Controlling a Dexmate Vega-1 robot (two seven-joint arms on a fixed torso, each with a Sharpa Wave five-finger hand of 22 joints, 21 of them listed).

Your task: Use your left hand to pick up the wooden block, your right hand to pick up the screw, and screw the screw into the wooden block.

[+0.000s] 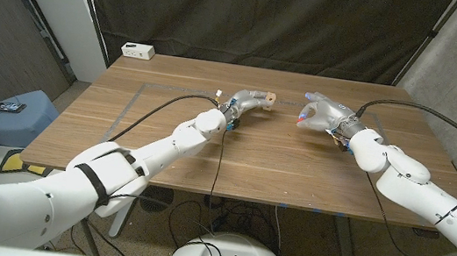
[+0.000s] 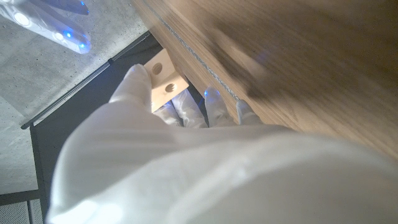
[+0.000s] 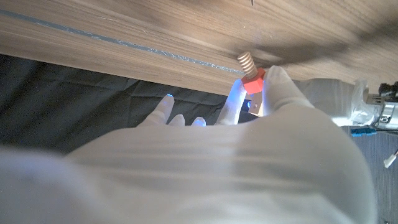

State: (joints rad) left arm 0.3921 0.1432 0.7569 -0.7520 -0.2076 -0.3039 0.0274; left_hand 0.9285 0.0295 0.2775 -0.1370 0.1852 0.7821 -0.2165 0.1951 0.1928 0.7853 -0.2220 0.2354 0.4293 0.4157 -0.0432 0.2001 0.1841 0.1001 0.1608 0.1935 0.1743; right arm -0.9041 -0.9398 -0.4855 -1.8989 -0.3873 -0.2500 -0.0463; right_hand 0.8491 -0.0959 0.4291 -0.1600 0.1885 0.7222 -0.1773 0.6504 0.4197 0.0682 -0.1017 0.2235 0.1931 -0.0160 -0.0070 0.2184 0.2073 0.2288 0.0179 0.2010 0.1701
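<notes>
L hand holds block; R hand screw

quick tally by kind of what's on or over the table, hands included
hands: 2, left and right
wooden block: 1, held by left hand
screw: 1, held by right hand
white box: 1, at the table's far left corner
total: 5

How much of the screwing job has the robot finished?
Both pickups look done: the left robot hand holds the block, and the right robot hand pinches the screw. They are apart above the table, so joining and turning the screw remains.
</notes>
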